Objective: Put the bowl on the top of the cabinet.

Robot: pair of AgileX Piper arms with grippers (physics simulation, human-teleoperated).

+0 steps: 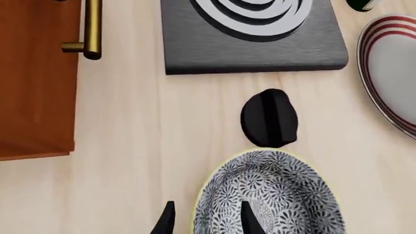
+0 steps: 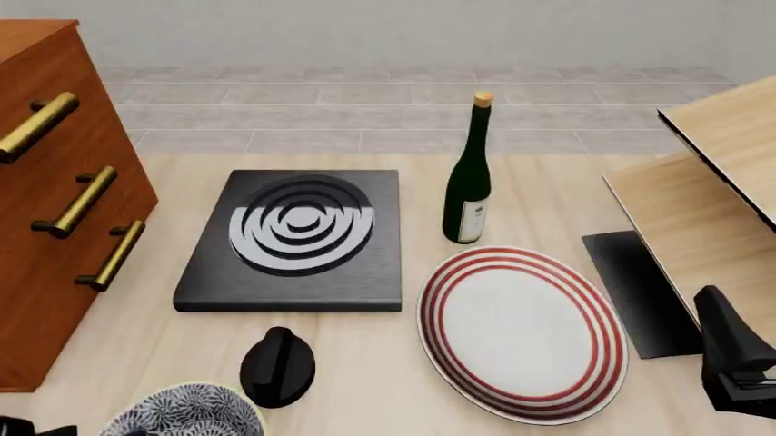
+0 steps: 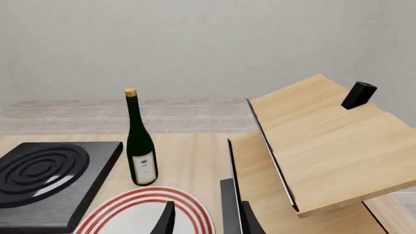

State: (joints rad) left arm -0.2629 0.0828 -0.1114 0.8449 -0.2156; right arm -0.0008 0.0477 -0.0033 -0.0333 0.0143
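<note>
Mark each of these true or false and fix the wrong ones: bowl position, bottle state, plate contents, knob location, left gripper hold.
1. The bowl already sits on top of the cabinet. False: it is on the table, near the front edge.
2. The wine bottle stands upright behind the plate. True.
3. The plate carries food. False: it is bare, white with red rings.
4. The black knob lies between the bowl and the stove burner plate. True.
5. The left gripper is shut on the bowl. False: its fingers are apart, straddling the bowl's rim.
</note>
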